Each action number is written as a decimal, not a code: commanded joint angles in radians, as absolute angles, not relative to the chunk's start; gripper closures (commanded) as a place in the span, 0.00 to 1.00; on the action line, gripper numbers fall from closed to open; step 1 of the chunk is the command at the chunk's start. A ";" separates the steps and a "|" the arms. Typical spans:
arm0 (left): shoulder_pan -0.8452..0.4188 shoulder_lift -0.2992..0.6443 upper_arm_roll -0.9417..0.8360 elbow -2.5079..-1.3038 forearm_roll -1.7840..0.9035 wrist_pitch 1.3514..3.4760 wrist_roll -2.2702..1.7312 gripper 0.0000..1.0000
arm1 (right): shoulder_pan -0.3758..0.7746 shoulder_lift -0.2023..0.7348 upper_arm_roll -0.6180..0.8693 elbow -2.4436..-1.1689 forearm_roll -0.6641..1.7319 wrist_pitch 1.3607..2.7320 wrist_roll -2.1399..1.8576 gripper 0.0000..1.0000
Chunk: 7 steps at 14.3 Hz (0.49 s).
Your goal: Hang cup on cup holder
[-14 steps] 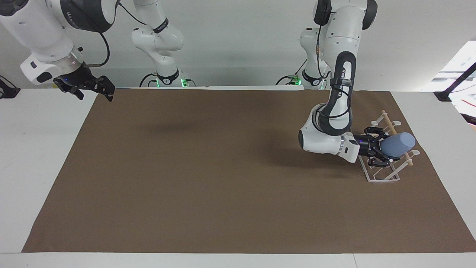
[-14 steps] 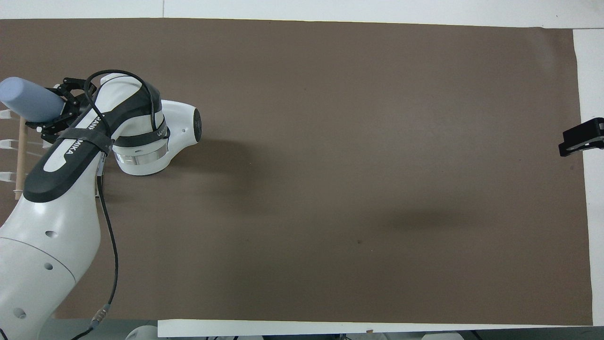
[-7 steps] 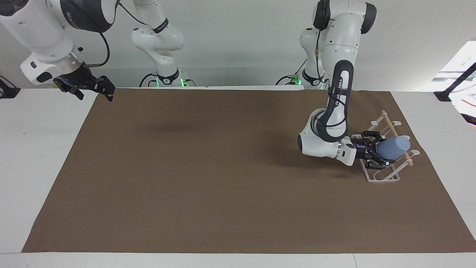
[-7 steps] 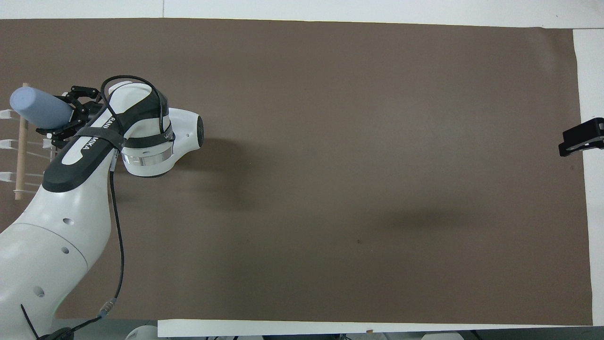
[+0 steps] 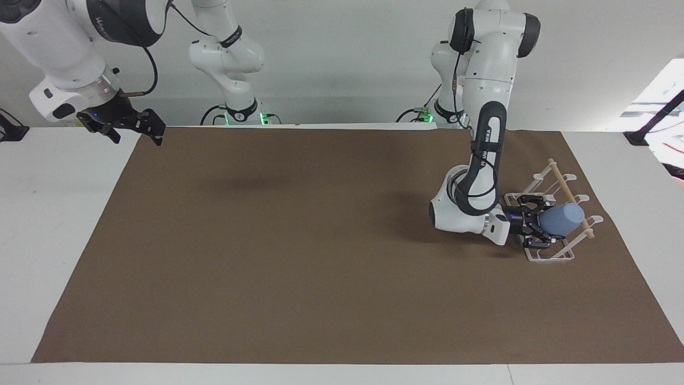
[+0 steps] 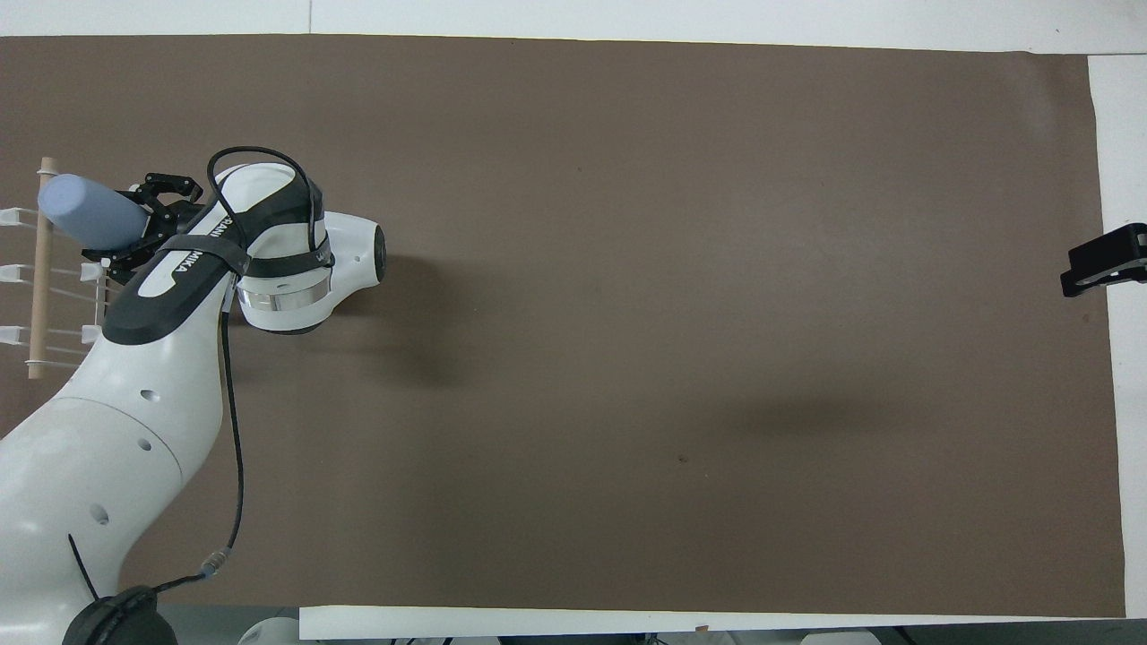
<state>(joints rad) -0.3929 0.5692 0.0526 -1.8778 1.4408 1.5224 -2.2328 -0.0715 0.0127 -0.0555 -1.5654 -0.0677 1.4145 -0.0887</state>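
The light-blue cup (image 5: pixel 562 218) lies tilted on its side, closed end up, in my left gripper (image 5: pixel 536 223), which is shut on its rim end. The cup is low over the white wire cup holder (image 5: pixel 550 255), among the slanted prongs at the end farther from the robots, just above the wooden dowel (image 5: pixel 560 181). Whether it rests on a prong I cannot tell. In the overhead view the cup (image 6: pixel 85 215) and left gripper (image 6: pixel 148 224) cover part of the cup holder (image 6: pixel 38 296). My right gripper (image 5: pixel 133 125) waits open and empty, raised over the mat's corner, and shows in the overhead view (image 6: pixel 1102 262) too.
A brown mat (image 5: pixel 299 246) covers most of the white table (image 5: pixel 48 214). The cup holder stands at the left arm's end of the mat. The left arm's elbow (image 5: pixel 454 214) hangs low over the mat beside the holder.
The left gripper has come down with the cup, from higher up to just above the dowel. The right arm has not moved.
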 commanded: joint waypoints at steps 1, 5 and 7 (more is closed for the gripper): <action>-0.370 0.580 0.043 -1.839 1.457 1.546 -2.230 0.00 | -0.077 -0.008 -0.054 -1.591 -0.052 1.428 -0.083 0.01; -0.368 0.583 0.043 -1.818 1.457 1.598 -2.187 0.00 | -0.077 -0.008 -0.052 -1.592 -0.052 1.428 -0.083 0.01; -0.376 0.586 0.043 -1.796 1.454 1.601 -2.178 0.00 | -0.077 -0.008 -0.052 -1.591 -0.052 1.428 -0.083 0.01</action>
<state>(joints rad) -0.3853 0.5712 0.0518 -1.8302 1.4418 1.5868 -2.2055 -0.0715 0.0126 -0.0555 -1.5661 -0.0677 1.4145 -0.0887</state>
